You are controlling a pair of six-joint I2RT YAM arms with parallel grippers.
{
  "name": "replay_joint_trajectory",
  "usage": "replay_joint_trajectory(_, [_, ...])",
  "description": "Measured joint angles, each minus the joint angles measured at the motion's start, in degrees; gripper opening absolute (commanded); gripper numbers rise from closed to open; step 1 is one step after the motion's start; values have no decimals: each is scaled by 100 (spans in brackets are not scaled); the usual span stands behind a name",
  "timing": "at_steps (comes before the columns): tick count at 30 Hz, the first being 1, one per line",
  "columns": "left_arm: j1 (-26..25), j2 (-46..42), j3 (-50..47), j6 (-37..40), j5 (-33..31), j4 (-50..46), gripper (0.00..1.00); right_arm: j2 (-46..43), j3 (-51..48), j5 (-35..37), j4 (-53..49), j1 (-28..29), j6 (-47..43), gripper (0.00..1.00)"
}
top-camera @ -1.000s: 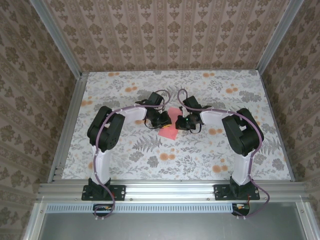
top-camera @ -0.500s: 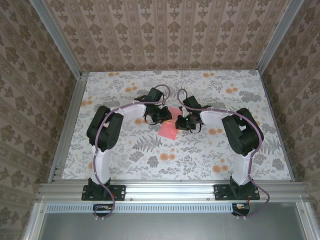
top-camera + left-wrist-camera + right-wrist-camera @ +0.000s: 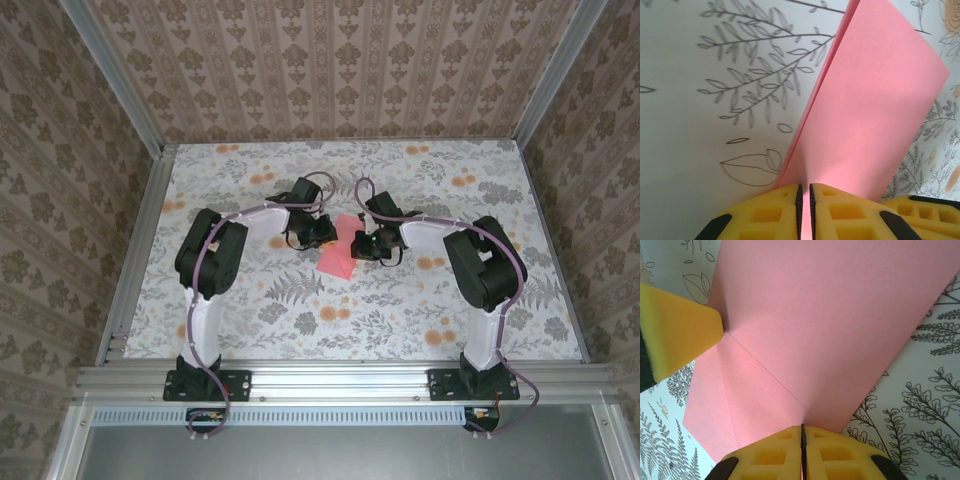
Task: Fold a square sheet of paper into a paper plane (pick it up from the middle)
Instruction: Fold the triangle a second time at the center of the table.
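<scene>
Pink paper [image 3: 830,315], edge between fingers [image 3: 765,457]

The right fingers [image 3: 832,460] pinch the creased pink paper [image 3: 840,325].

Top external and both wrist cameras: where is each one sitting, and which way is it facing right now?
Top external: above and behind the bases, looking down on the table, left arm, right arm and pink paper.
Left wrist: looks past the left gripper, shut on the paper, toward the table.
Right wrist: likewise past the right gripper, shut on the paper.
Shared: all see the paper.
</scene>
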Motion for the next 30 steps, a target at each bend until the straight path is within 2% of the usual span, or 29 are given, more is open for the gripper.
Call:
replay_joint_trajectory(13, [177,-227,-13,387,90,-28,19,15,20,-2,-4,0,-46,10])
replay_joint_trajectory(23, [-468,-345,-24,461,308,-24,17,20,22,-4,-4,0,-63,10])
replay_joint_trajectory(30, [-442,-210,-282,356,304,20,15,22,33,-4,-22,0,-63,10])
